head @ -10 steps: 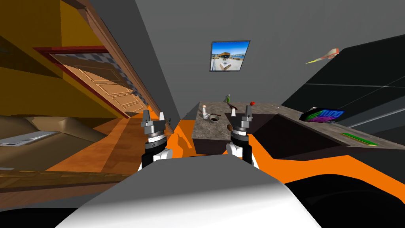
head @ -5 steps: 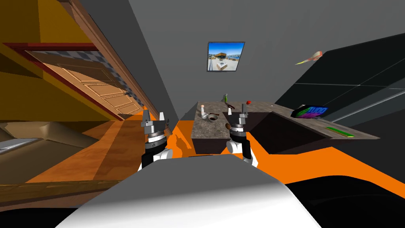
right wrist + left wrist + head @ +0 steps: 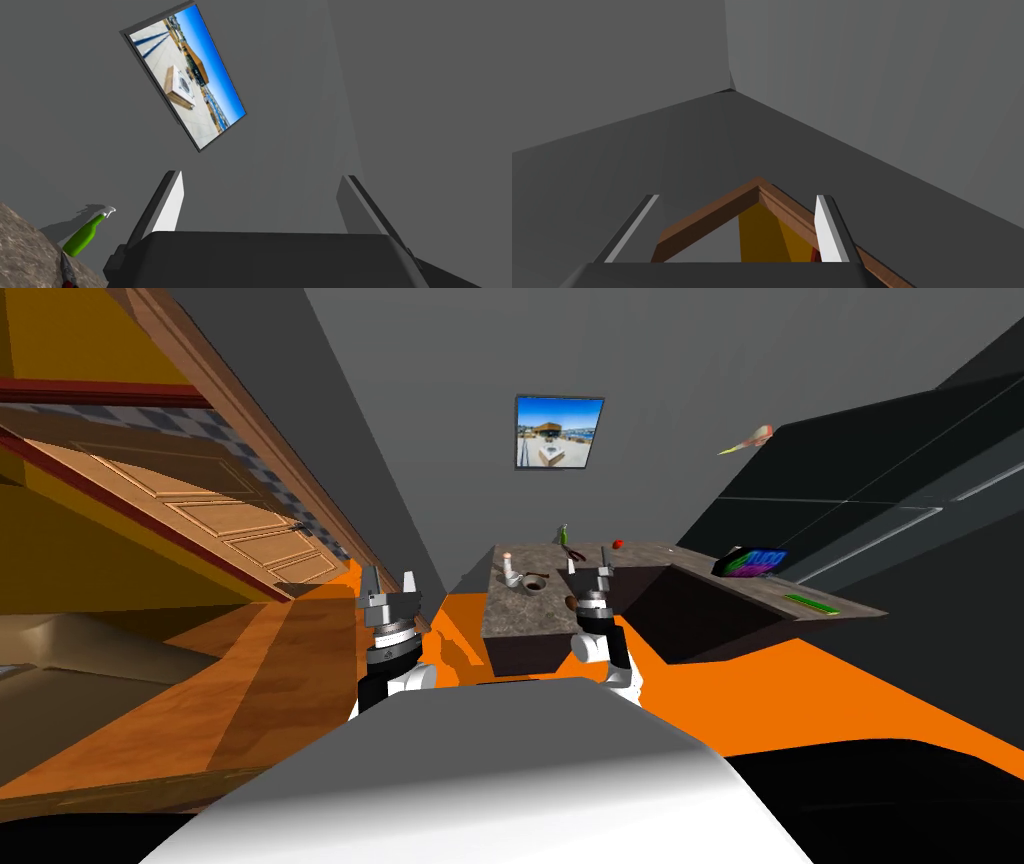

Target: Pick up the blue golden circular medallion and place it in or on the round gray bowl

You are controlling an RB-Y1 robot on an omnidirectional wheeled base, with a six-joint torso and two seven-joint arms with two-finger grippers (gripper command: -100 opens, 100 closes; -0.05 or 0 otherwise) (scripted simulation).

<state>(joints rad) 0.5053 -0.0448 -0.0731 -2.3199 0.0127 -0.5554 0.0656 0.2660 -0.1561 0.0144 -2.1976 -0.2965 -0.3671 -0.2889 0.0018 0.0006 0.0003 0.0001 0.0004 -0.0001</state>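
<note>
Right gripper spread open by the speckled brown stone counter with the round grey bowl; left gripper spread too, off its side.

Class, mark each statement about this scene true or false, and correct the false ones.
1. The left pincer and the right pincer are both open and hold nothing. True.
2. The round bowl sits on the orange floor. False: it sits on the stone-patterned counter.
3. A green spray bottle is on the counter. True.
4. The framed picture shows a night forest. False: it shows a sunlit terrace under blue sky.
</note>
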